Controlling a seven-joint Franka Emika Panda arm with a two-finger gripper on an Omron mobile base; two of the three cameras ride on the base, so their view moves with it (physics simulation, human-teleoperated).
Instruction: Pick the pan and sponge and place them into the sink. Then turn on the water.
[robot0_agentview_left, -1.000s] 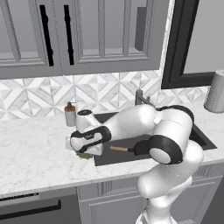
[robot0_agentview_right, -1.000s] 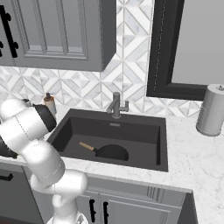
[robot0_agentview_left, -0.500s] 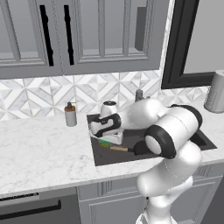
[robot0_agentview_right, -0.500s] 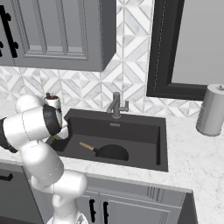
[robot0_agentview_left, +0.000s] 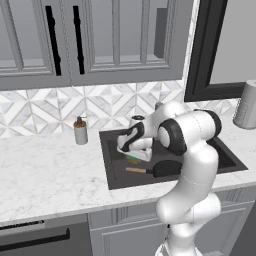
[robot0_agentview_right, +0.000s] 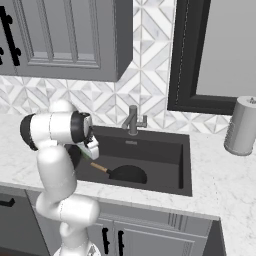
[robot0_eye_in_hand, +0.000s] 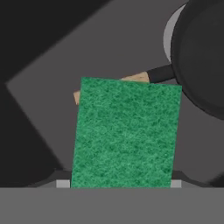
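Here the fingers (robot0_eye_in_hand: 120, 186) pinch the sponge (robot0_eye_in_hand: 124, 133) inside the sink (robot0_agentview_left: 112, 172), above the pan (robot0_eye_in_hand: 203, 57) handle.

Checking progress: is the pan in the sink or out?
In. The pan lies on the sink floor, handle toward the gripper.

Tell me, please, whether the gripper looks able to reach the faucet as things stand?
Probably not yet: the gripper is shut on the sponge over the sink. The faucet stands unobstructed behind the basin.
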